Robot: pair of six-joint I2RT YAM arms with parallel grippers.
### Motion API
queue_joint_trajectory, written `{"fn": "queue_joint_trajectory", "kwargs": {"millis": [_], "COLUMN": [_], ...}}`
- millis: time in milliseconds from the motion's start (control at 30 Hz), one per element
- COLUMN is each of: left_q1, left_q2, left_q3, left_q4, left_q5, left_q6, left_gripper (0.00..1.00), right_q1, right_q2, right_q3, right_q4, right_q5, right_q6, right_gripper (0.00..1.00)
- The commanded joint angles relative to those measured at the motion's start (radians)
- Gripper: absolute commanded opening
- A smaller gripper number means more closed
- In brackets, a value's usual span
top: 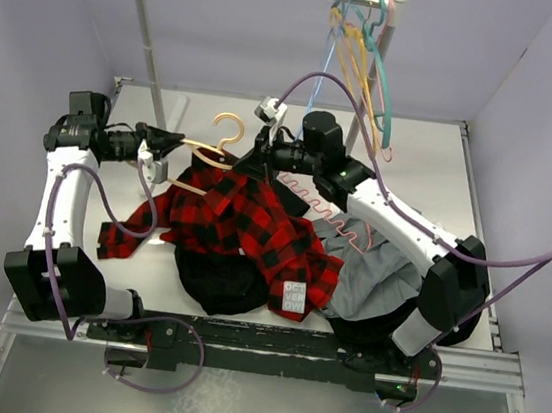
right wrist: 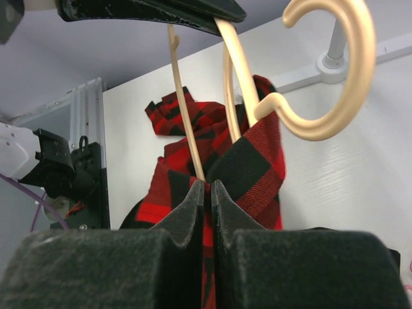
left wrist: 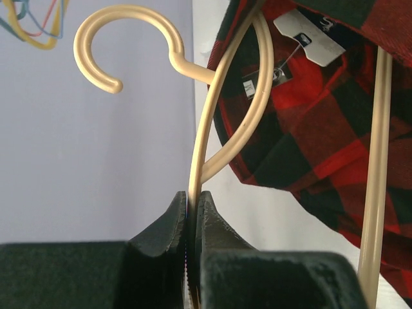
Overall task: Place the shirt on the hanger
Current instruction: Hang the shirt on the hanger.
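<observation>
Two claws: both are gripping at the far side of the white worktop [top: 423, 154].
Left claw [left wrist: 192, 201]: pinching tight on the thin frame of the pale tan plastic hanger [left wrist: 190, 67], just below its curved hook.
Right claw [right wrist: 207, 188]: squeezing together on the red-and-black plaid flannel shirt [right wrist: 254, 164], right against a hanger bar.
Shirt: hanging partly over the hanger frame, the rest lying crumpled on the worktop.

Even, bright, diffuse light with soft shadows; both wrist views blur close up, overhead view sharp.
</observation>
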Motion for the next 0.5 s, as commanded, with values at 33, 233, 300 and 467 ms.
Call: {"fn": "queue_joint_trajectory", "kwargs": {"millis": [33,233,300,467], "left_q1": [-0.021,-0.030,-0.036,-0.062], "left_q2": [-0.031,-0.040,-0.044,-0.049], "left_q3": [-0.031,-0.049,-0.050,-0.027], "left_q4": [0.357,0.510,0.506,0.317], "left_q5": [0.008,0.013,0.030,0.066], "left_q6": [-0.200,-0.366,-0.380,-0.229], "left_gripper": [0.00,0.00,0.00,0.00], "right_q1": [0.017,0.021,0.021,0.016], "right_q2": [0.008,0.002,0.002,-0.048], "right_q3": [0.086,0.047,0.045,0.043], "right_q4": [0.000,0.018,0.031,0.056], "right_q5": [0.020,0.035,0.052,0.137], "right_q6": [0.061,0.066,0.069,0.040], "right_gripper": [0.00,0.00,0.00,0.01]}}
